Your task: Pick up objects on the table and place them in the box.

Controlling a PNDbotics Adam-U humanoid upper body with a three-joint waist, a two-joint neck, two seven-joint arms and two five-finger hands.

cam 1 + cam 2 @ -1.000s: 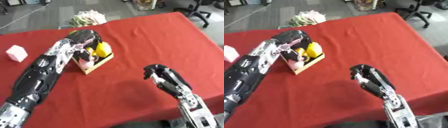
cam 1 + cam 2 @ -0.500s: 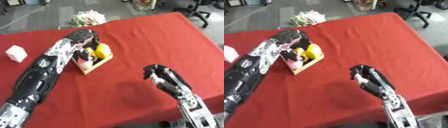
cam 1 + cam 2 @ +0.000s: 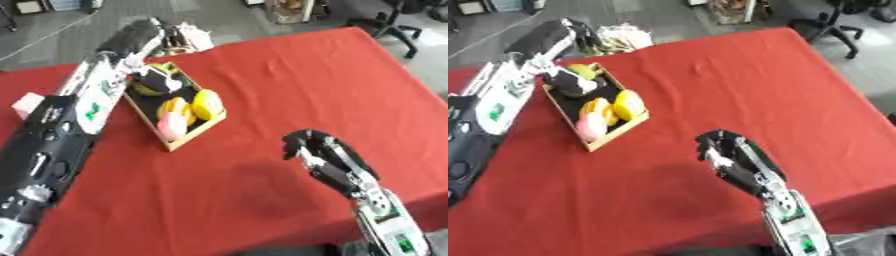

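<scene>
An open wooden box [image 3: 194, 134] stands on the red table [image 3: 297, 75], left of centre. Inside lie two yellow pieces [image 3: 207, 103], a pink one [image 3: 171, 128] and a green fruit [image 3: 156, 80] at its far end. My left arm runs up the left side, and my left hand [image 3: 140, 34] is past the box's far end, near the table's back edge, beside a pale crumpled bundle [image 3: 623, 37]. Whether it holds anything is hidden. My right hand [image 3: 313, 149] hovers open over bare cloth at the lower right, fingers forward and holding nothing.
A small white and pink block [image 3: 26, 104] sits on the cloth at the left edge, beside my left forearm. Grey floor and an office chair [image 3: 394, 22] lie beyond the table's far right corner.
My left hand has risen off the box and moved toward the far edge, uncovering what lies inside. The right hand has hardly moved.
</scene>
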